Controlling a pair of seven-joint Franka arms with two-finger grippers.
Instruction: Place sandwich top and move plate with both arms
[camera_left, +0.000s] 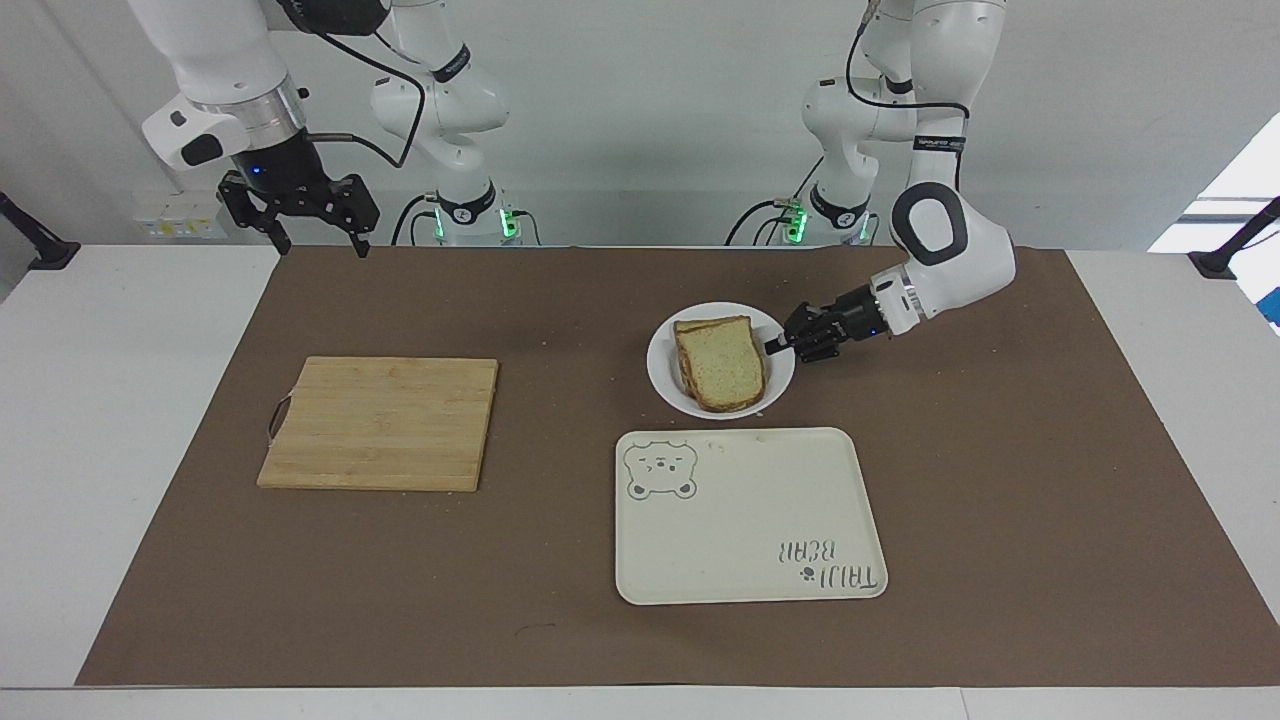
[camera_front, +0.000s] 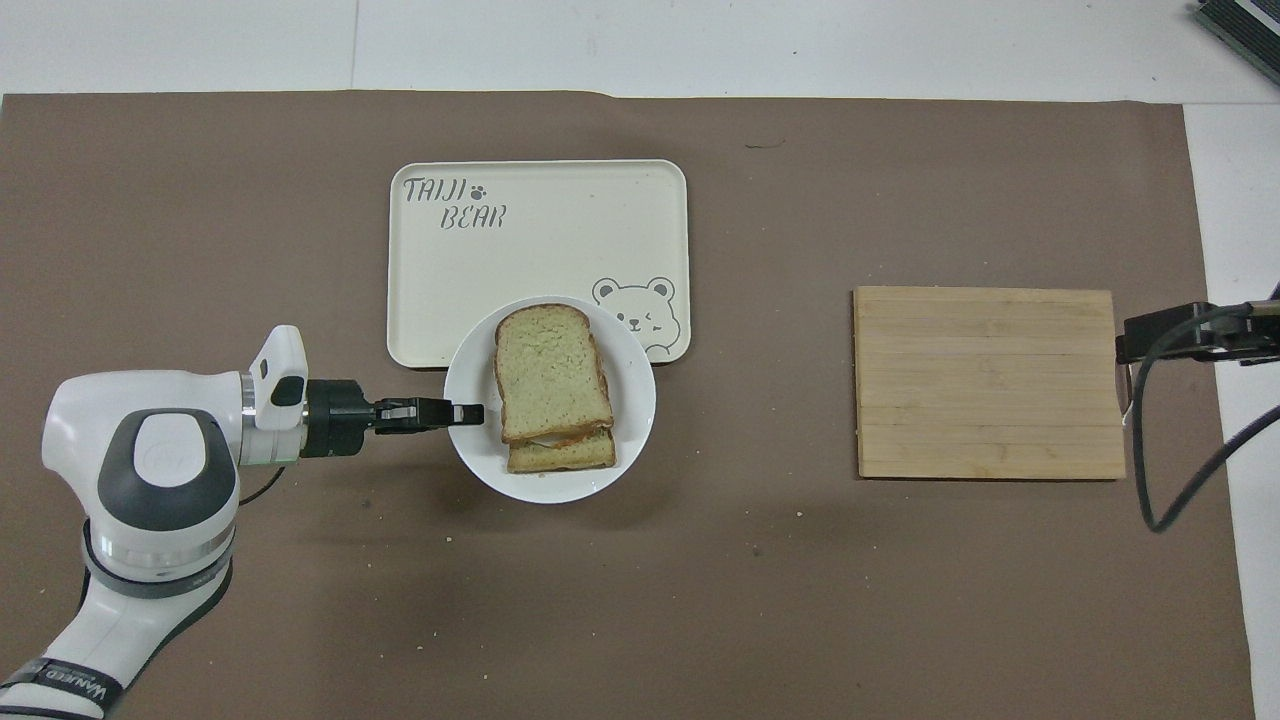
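The small white plate (camera_left: 664, 366) carries a stacked sandwich with the plain sandwich top (camera_left: 722, 366) lying on it. My left gripper (camera_left: 776, 345) is shut on the plate's rim at the side toward the left arm's end. It holds the plate low beside the tray's edge nearest the robots. In the overhead view the plate (camera_front: 632, 402) overlaps that edge, with the sandwich top (camera_front: 550, 368) and left gripper (camera_front: 466, 412) in sight. My right gripper (camera_left: 298, 215) is open, raised over the mat's edge by the cutting board's handle, and waits.
The cream bear tray (camera_left: 750, 520) lies farther from the robots than the plate and also shows in the overhead view (camera_front: 540, 225). A wooden cutting board (camera_left: 380, 420) lies toward the right arm's end and shows in the overhead view (camera_front: 985, 380). Crumbs dot the brown mat.
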